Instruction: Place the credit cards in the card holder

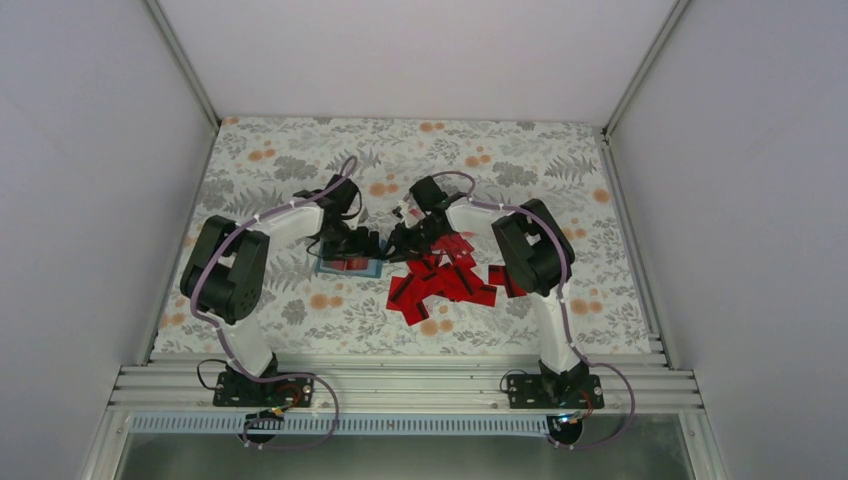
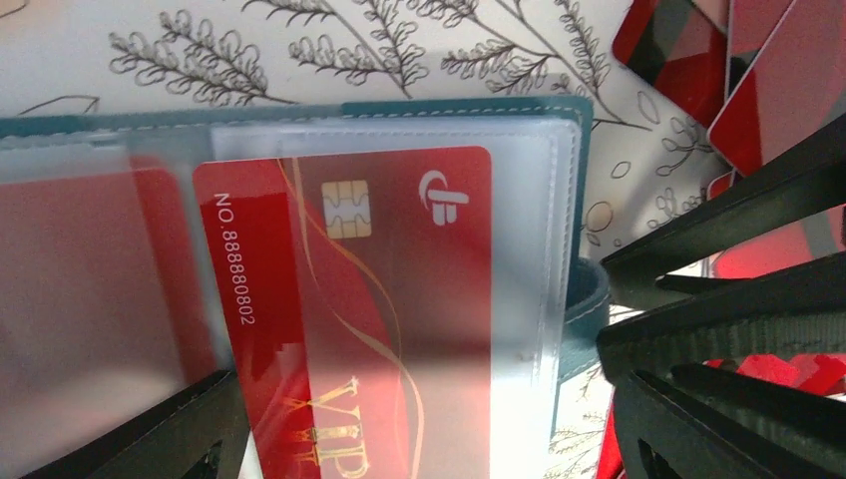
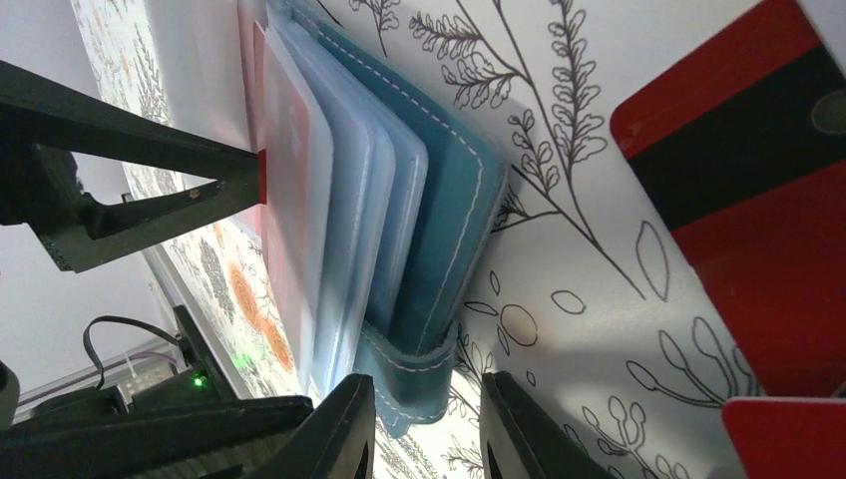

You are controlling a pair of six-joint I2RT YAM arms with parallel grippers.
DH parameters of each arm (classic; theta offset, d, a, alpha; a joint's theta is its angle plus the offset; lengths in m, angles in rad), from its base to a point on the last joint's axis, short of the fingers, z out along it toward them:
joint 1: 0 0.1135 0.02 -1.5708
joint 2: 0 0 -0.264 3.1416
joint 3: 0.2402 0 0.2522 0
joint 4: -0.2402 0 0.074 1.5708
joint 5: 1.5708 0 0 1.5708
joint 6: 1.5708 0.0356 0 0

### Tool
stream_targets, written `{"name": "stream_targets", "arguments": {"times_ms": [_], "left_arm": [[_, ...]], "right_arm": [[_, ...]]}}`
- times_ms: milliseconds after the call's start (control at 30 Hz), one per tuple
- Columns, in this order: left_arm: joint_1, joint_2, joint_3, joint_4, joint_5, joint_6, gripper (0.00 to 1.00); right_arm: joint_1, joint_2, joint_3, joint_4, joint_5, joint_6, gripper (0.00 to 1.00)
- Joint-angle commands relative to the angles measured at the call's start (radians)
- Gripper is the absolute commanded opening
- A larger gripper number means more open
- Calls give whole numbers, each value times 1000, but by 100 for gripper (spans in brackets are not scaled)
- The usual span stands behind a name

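your card holder (image 2: 577, 190) lies open on the flowered table (image 1: 290, 160), with the loose credit cards (image 1: 445, 282) heaped at its 3 o'clock. one red card (image 2: 379, 299) sits under a clear sleeve (image 2: 524, 249); it reads "no.888880802" and a gold "vip". the left gripper (image 1: 355, 242) is spread wide over the page. the right gripper (image 3: 424, 399) straddles the holder's strap (image 3: 411, 371); you cannot tell whether it pinches.

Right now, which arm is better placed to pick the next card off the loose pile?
Right. The right gripper sits next to the loose credit cards, while the left gripper is over the card holder, farther from the pile.
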Motion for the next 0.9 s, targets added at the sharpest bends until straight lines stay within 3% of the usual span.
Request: {"name": "stream_targets", "arguments": {"times_ms": [0, 333, 567, 867], "left_arm": [[4, 33, -15, 48, 55, -3, 91], [4, 35, -1, 68, 121, -14, 90], [1, 14, -33, 142, 258, -86, 89], [1, -31, -45, 193, 325, -124, 88]], "right_arm": [[14, 23, 12, -24, 39, -6, 28], [12, 55, 72, -59, 48, -25, 28], [-6, 77, 112, -76, 55, -34, 27], [-50, 47, 84, -83, 73, -49, 27]]}}
